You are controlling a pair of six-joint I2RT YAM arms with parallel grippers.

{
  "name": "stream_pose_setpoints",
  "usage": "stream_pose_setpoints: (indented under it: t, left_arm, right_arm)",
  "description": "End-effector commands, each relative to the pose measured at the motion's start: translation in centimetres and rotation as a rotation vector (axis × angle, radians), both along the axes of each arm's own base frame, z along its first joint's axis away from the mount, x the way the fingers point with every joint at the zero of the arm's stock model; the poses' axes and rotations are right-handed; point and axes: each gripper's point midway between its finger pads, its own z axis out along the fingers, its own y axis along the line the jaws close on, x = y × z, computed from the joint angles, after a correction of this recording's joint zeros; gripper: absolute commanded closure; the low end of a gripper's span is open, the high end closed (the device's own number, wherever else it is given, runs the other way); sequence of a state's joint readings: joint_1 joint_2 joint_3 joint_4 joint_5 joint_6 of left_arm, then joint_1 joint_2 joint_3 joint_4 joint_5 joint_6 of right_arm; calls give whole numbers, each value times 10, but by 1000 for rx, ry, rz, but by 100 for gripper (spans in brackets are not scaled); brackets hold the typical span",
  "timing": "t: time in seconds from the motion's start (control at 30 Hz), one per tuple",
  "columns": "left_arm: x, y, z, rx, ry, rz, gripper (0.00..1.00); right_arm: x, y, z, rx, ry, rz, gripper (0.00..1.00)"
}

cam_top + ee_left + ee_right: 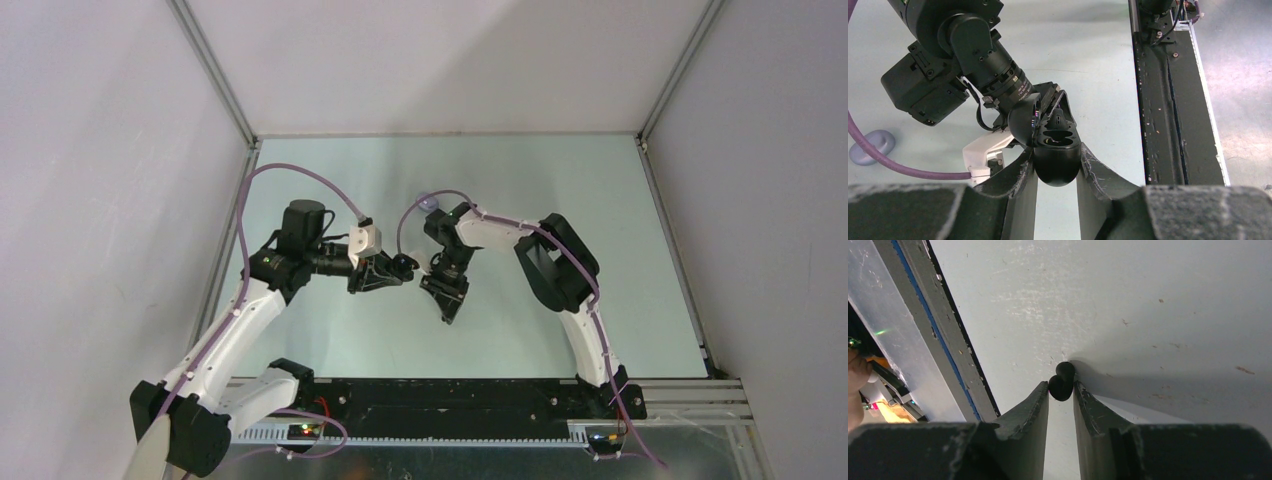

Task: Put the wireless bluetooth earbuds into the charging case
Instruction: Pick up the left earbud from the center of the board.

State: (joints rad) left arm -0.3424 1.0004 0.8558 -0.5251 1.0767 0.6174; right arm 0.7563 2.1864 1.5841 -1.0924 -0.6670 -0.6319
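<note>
My left gripper (392, 270) is shut on the black oval charging case (403, 265) and holds it above the table. In the left wrist view the case (1057, 167) sits between my fingers (1098, 170) with its lid (1023, 122) open, and two wells show. My right gripper (447, 310) points down just right of the case. In the right wrist view it (1061, 386) is shut on a black earbud (1062, 381) at its fingertips, close over the pale table. The other black earbud and the lilac earbuds are out of view.
A lilac oval case (430, 202) lies behind the right wrist and also shows in the left wrist view (873, 145). A black rail (430, 395) runs along the near edge. Enclosure walls and posts stand at the left, right and back.
</note>
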Motion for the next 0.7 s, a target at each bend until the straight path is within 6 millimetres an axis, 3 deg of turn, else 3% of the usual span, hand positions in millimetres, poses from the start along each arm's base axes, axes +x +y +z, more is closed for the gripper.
stream_pose_setpoints:
  t: [0.0, 0.5, 0.63, 0.67]
  left_arm:
    - [-4, -1, 9, -29, -21, -16, 100]
    - [-2, -2, 8, -29, -8, -16, 100]
    - [0, -3, 6, -36, 10, -7, 100]
    - [1, -4, 7, -41, 14, -2, 100]
  right_arm:
    - [-3, 4, 0, 42, 3, 39, 73]
    - [8, 2, 39, 167, -13, 7, 91]
    - [17, -2, 60, 189, -75, -5, 91]
    - [21, -2, 73, 209, -113, -15, 91]
